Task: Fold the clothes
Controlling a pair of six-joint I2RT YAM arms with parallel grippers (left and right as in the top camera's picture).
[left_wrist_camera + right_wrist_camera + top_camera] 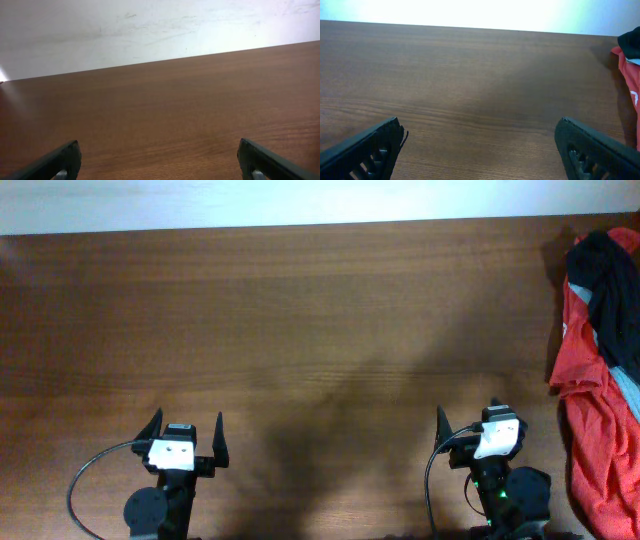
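The left gripper (189, 418) and right gripper (468, 416) hold jaws wide apart near the table (300, 310) edge; a red heap (590, 390) lies far right.

The garment heap (600, 370) lies on the table (300, 310) along its right edge, running from the far side to the near side. The right gripper (468, 422) sits left of the heap's near end, apart from it — the left gripper (187, 432) well further left, level with it.
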